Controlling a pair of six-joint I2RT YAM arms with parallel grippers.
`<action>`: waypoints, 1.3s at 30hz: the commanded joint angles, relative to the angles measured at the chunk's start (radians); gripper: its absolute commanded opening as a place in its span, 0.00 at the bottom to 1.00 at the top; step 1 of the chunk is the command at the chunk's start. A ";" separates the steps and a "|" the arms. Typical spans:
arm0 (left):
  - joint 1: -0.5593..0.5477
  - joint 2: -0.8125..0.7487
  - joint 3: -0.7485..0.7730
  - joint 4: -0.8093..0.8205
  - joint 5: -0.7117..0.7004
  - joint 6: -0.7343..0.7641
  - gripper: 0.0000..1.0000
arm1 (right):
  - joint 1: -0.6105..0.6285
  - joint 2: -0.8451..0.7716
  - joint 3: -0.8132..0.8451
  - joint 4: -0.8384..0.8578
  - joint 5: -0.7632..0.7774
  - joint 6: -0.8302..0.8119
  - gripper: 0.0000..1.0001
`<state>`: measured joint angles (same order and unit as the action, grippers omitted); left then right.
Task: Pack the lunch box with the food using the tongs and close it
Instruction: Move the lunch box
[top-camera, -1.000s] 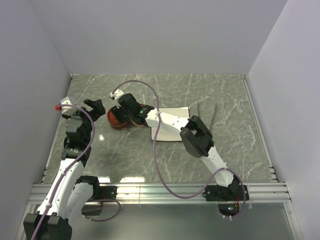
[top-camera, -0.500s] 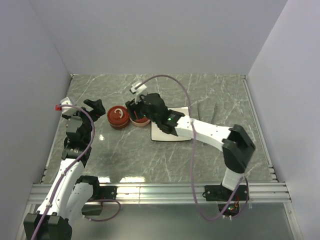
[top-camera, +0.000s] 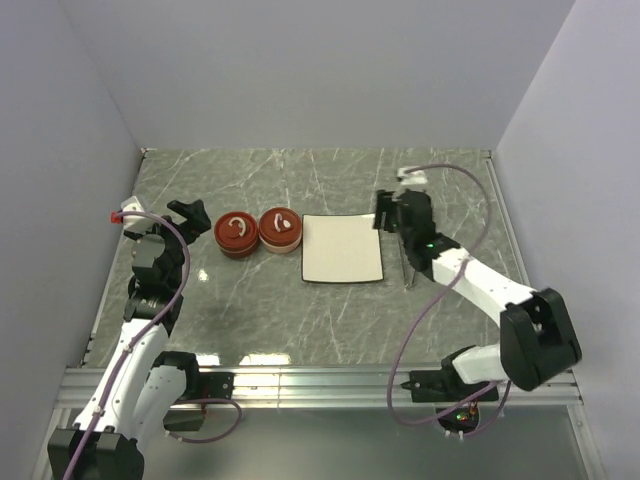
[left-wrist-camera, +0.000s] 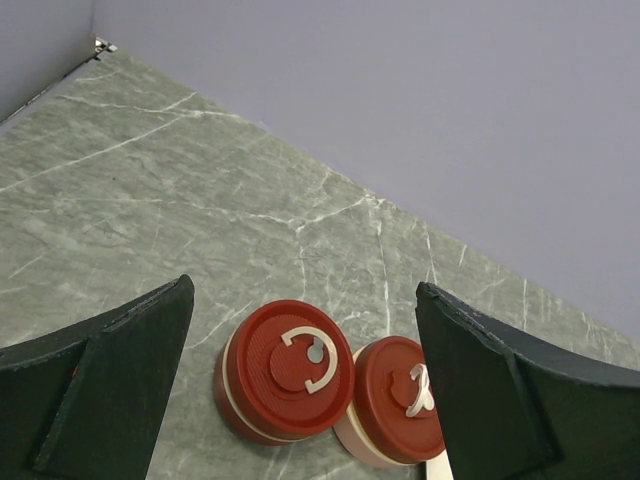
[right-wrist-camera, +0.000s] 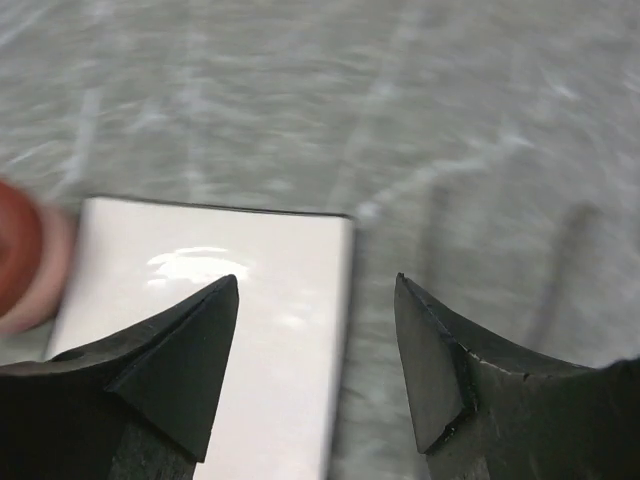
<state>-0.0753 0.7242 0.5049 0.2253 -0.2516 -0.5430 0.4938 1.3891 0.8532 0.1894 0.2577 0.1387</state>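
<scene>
The lunch box is two round red-lidded containers standing side by side left of the empty white plate; both lids carry white curved handles. The food is out of view. A thin grey stretch of the tongs shows on the table right of the plate, partly under my right arm. My right gripper hovers open over the plate's right edge, holding nothing. My left gripper stands wide open just left of the containers, apart from them.
Grey marble tabletop enclosed by pale walls on three sides. A metal rail runs along the near edge by the arm bases. Purple cables loop from both arms. The right wrist view is motion-blurred.
My right arm swung from above the red containers rightward across the plate to its right edge, its jaws spreading slightly. Both lids now show uncovered. The left arm has not moved.
</scene>
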 joint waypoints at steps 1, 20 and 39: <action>-0.001 0.004 0.003 0.036 0.000 0.002 0.99 | -0.101 -0.148 -0.066 0.056 0.000 0.071 0.71; -0.001 0.083 0.055 -0.007 -0.025 -0.014 1.00 | -0.207 -0.440 -0.154 -0.038 -0.031 0.114 0.71; -0.001 0.037 0.027 0.009 -0.038 -0.006 1.00 | -0.205 -0.435 -0.155 -0.030 -0.041 0.107 0.71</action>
<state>-0.0753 0.7738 0.5129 0.2028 -0.2790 -0.5438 0.2897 0.9630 0.6991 0.1326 0.2169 0.2459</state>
